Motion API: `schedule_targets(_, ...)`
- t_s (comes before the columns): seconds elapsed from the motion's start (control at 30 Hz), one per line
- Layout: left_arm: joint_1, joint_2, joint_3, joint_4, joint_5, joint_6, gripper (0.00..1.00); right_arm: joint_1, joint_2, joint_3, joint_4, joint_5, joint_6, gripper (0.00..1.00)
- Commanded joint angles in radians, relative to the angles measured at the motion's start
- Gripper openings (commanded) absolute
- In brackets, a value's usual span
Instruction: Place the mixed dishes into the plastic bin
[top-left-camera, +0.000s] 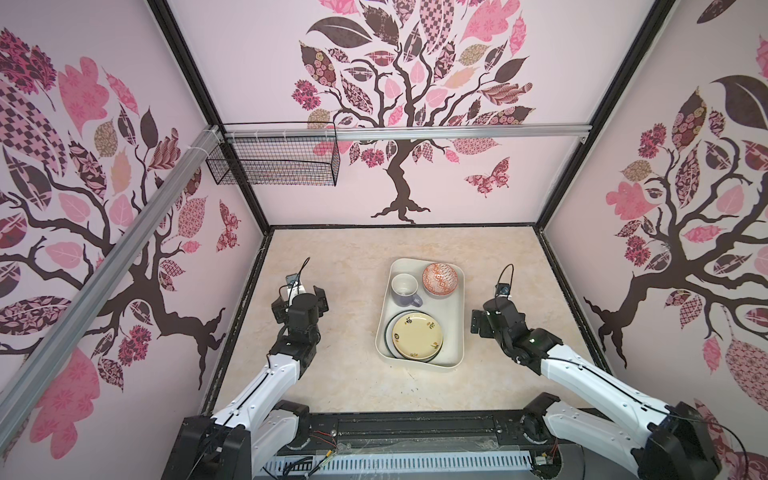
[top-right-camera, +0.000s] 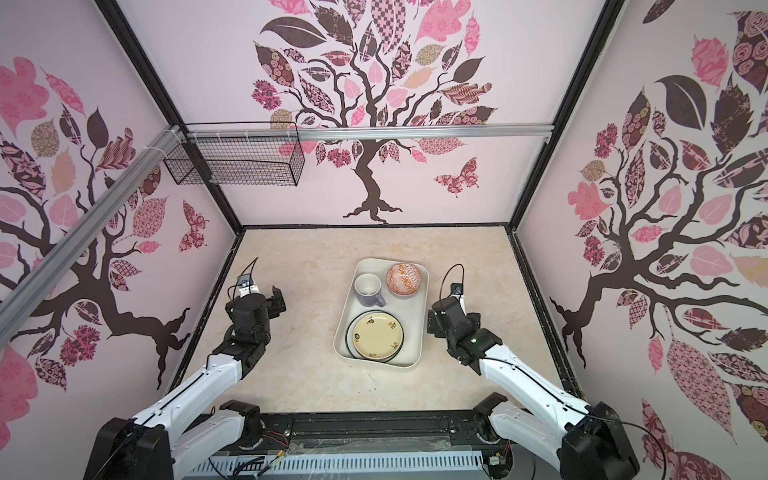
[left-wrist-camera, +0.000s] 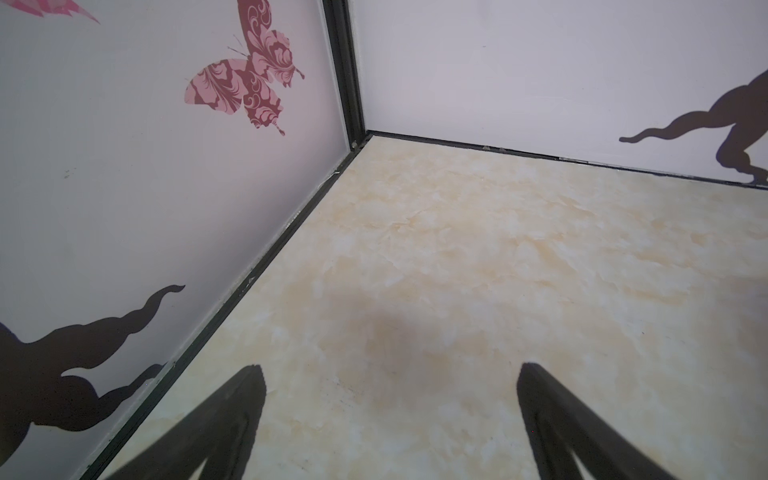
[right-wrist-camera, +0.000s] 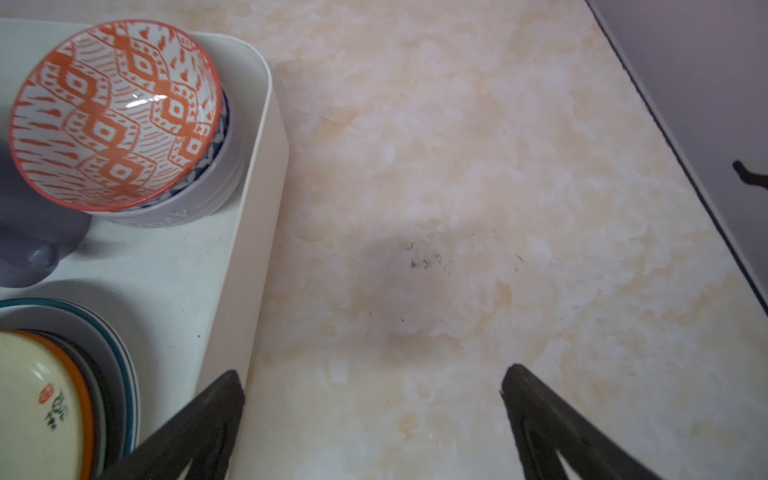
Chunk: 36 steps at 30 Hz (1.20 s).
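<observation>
Since every dish I find already sits in the plastic bin (top-left-camera: 453, 328) in a top view, lavender mug (top-left-camera: 405, 289) at 11 o'clock, orange-patterned bowl (top-left-camera: 442, 279) at 1, plates (top-left-camera: 417, 336) stacked at 6 to save room, both arms stand clear: left pincer (top-left-camera: 300, 301) at its 9, right pincer (top-left-camera: 482, 323) at 3. Left wrist: jaws apart over bare bench (left-wrist-camera: 457, 270). Right wrist: jaws apart, empty; the patterned bowl probably nests in another bowl (right-wrist-camera: 199, 208).

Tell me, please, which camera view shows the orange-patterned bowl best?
The right wrist view: the orange-patterned bowl is close, its pattern sharp, nested in another bowl inside the bin. Both top views show it whole but small, beside the mug. The left wrist view shows only table and walls.
</observation>
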Motion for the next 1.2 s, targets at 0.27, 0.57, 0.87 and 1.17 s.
schedule_targets(0.27, 0.143, 0.171, -0.104, 0.343, 0.194, -0.003, 0.98, -0.318, 0.242, -0.064, 0.687, -0.129, -0.23, 1.0)
schedule_targets(0.57, 0.143, 0.321, -0.068, 0.51, 0.251, 0.08, 0.98, -0.332, 0.513, -0.121, 1.103, -0.082, -0.344, 1.0)
schedule_targets(0.87, 0.188, 0.52, -0.014, 0.61, 0.359, 0.08, 0.98, -0.336, 0.535, -0.122, 1.151, -0.092, -0.396, 1.0)
schedule_targets(1.17, 0.189, 0.524, -0.011, 0.605, 0.362, 0.083, 0.98, -0.345, 0.559, -0.246, 1.424, 0.028, -0.348, 0.99)
